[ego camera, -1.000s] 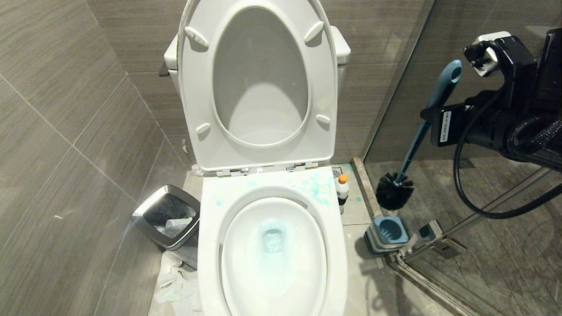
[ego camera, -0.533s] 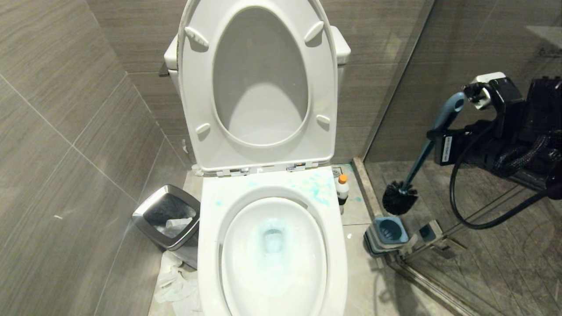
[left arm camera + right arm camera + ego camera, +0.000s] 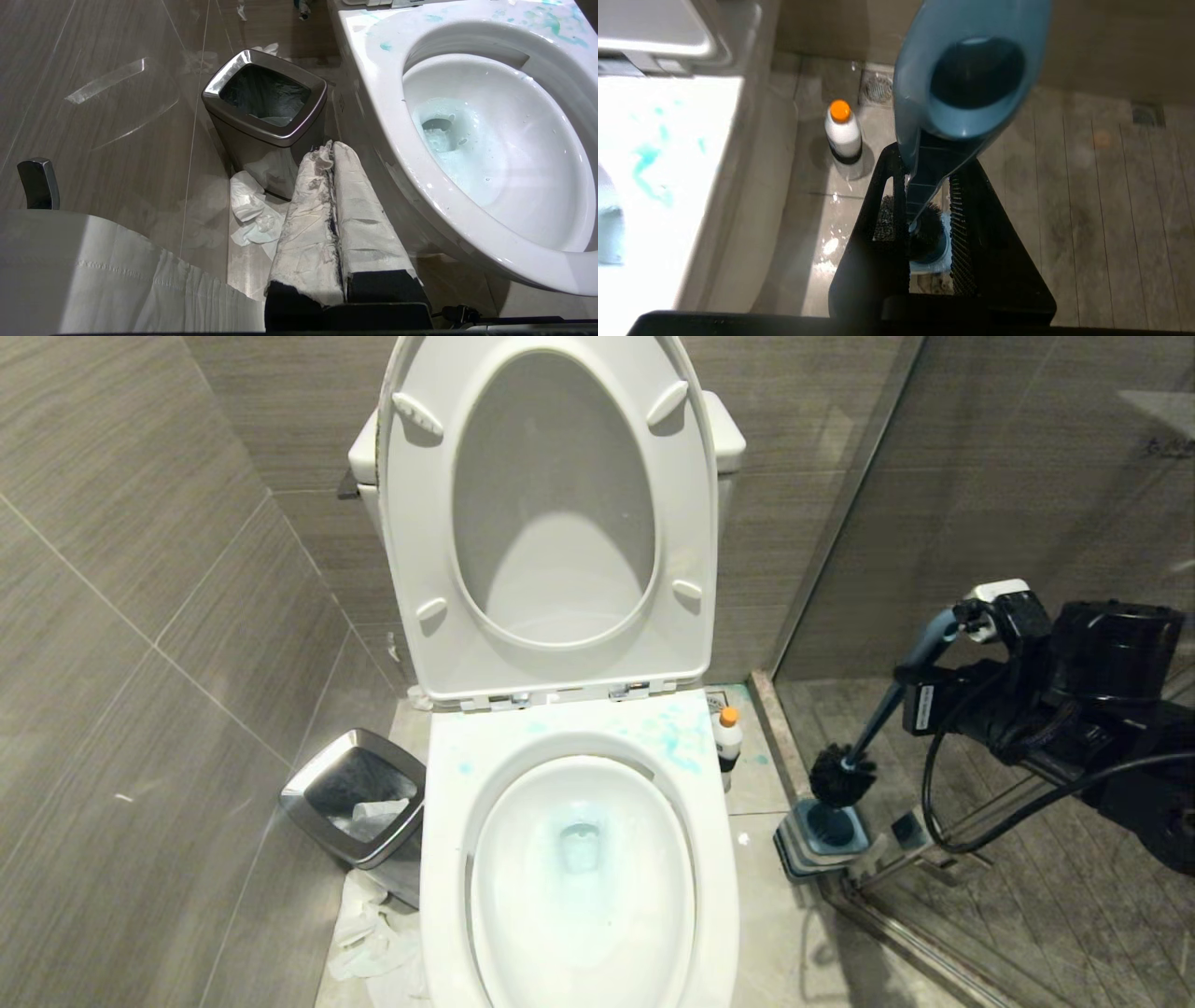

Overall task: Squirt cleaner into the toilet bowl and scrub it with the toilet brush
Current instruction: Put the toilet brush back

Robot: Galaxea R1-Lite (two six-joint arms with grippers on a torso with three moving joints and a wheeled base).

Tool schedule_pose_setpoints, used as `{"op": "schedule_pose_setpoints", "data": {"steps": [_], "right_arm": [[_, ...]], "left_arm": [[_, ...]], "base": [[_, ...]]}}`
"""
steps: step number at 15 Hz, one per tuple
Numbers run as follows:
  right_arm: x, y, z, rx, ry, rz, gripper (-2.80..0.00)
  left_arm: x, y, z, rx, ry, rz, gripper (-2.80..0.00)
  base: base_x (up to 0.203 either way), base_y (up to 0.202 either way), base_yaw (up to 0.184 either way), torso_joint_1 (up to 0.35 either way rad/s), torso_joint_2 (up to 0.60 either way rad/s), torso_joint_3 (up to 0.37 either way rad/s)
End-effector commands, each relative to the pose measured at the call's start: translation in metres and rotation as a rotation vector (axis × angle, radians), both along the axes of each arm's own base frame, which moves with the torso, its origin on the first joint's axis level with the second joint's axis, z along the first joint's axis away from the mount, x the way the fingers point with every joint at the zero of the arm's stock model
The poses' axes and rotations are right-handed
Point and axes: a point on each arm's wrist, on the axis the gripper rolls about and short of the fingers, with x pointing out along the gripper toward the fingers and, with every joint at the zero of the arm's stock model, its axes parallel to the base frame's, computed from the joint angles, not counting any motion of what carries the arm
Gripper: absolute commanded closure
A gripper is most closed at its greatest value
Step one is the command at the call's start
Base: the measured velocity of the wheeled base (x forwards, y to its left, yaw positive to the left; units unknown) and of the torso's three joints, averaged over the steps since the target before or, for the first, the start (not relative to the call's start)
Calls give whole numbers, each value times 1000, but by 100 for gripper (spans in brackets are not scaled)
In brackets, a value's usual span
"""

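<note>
Blue-grey toilet brush [image 3: 873, 723] sits clamped in your right gripper [image 3: 920, 695], bristles just above its holder [image 3: 822, 835] beside the toilet bowl [image 3: 579, 877]; your left gripper [image 3: 332, 154] rests closed, empty.

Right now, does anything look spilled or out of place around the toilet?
Yes. Teal-blue cleaner is smeared over the toilet bowl's rim, outside the basin, and crumpled white tissue lies on the floor beside the steel waste bin.

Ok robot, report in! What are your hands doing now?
Right gripper shut on toilet brush, bristles just above holder. Left gripper shut, empty, beside toilet bowl. Nothing blocking.
</note>
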Motion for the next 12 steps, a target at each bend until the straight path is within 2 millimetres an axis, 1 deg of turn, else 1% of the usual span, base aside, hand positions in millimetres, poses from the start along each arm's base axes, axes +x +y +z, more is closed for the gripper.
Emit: {"op": "schedule_pose_setpoints", "data": {"steps": [1, 6, 8, 12], "right_arm": [[11, -4, -17, -5, 37, -17, 0], [25, -18, -38, -3, 69, -46, 0], [28, -25, -48, -1, 94, -53, 0], [36, -36, -62, 6, 115, -62, 0]], "left_arm": [[0, 0, 0, 0, 1, 0, 0], [0, 0, 0, 0, 1, 1, 0], [0, 0, 0, 0, 1, 2, 0], [0, 0, 0, 0, 1, 0, 0]], "base": [[0, 0, 0, 0, 0, 0], [0, 0, 0, 0, 0, 0], [0, 0, 0, 0, 0, 0], [0, 0, 0, 0, 0, 0]]}}
